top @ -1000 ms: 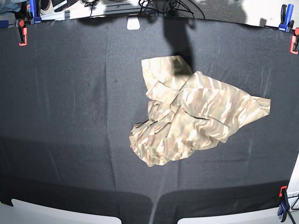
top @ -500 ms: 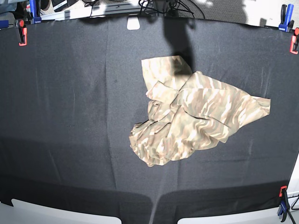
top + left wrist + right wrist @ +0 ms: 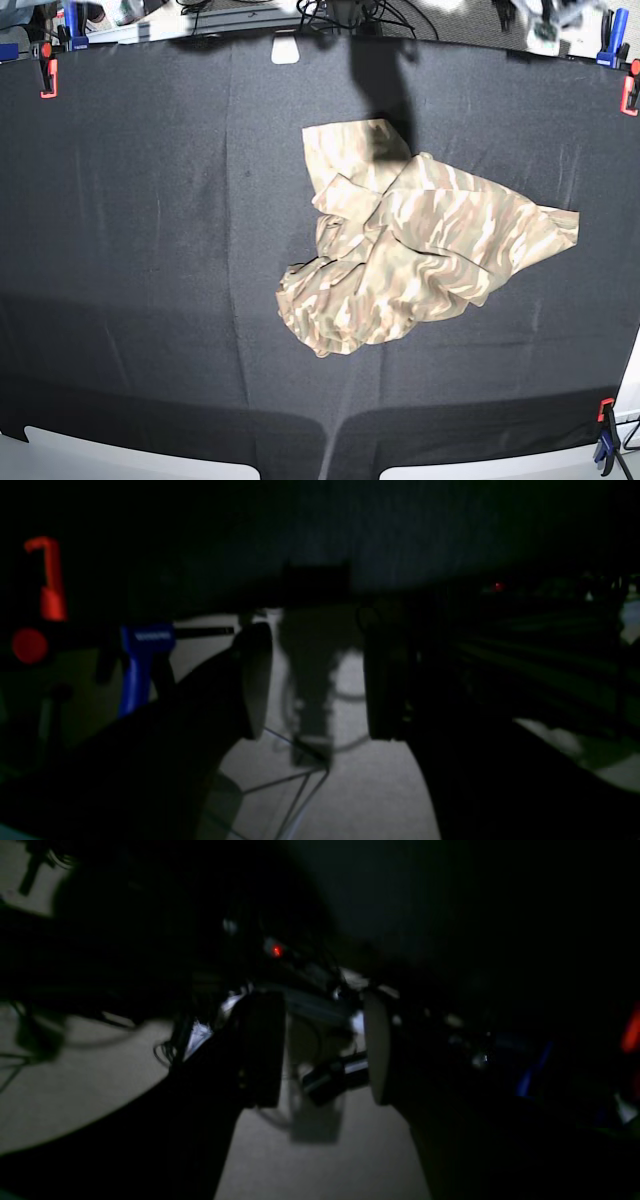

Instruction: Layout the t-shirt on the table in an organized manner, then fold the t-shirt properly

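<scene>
Lying crumpled mid-table (image 3: 140, 250), t-shirt (image 3: 410, 245) well apart from both hands; left hand (image 3: 312, 680), right hand (image 3: 322, 1047) part open, empty.

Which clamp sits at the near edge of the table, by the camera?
The clamp at the near right corner; the other clamps grip the table's far edge.

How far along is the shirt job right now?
Nothing done yet: the t-shirt lies crumpled on the table. Nothing in hand: left claw and right claw are open and empty, away from it. Spreading flat and folding remain.
</scene>
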Robot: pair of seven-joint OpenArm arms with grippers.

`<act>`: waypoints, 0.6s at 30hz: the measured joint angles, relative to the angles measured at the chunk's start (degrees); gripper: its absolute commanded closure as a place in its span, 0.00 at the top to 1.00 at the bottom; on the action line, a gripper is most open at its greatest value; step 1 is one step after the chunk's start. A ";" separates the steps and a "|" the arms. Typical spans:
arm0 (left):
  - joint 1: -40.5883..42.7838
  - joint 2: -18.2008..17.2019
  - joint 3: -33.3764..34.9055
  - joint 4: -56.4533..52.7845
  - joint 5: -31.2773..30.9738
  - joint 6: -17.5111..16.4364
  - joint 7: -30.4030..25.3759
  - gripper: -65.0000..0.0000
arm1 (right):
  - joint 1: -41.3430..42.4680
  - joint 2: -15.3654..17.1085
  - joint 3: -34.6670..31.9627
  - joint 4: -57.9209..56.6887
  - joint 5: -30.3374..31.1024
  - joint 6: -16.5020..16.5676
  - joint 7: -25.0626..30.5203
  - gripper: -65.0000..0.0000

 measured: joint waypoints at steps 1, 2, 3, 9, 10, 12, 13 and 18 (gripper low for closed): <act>-0.28 0.00 0.00 0.07 0.00 0.00 -0.02 0.43 | 0.79 -0.02 0.00 1.16 -0.04 0.00 -1.25 0.39; -0.81 0.02 0.00 0.07 -0.07 0.00 0.04 0.43 | 1.90 -0.02 0.00 2.12 -0.04 0.00 -1.86 0.39; -1.46 0.00 0.00 0.07 -0.04 0.02 0.13 0.43 | 3.02 -0.02 0.00 2.99 -0.02 0.00 -2.10 0.39; -7.39 0.02 0.00 0.02 -0.02 0.00 -2.93 0.43 | 10.60 -0.22 0.00 4.61 0.02 0.04 -3.96 0.39; -9.03 0.04 0.00 0.02 -0.33 0.00 -3.39 0.43 | 12.02 -0.28 0.00 4.61 0.04 0.04 -4.02 0.39; -13.14 0.04 0.00 0.02 -3.58 0.04 -4.50 0.43 | 15.08 -0.26 -0.02 4.61 0.04 0.04 -4.13 0.39; -15.28 0.02 0.00 0.02 -5.42 0.04 -4.63 0.43 | 16.50 -0.28 -0.02 4.61 0.07 0.02 -4.00 0.39; -23.12 0.04 0.00 0.02 -10.05 0.17 -5.46 0.43 | 22.25 -0.76 -0.02 4.61 0.07 0.07 -6.54 0.39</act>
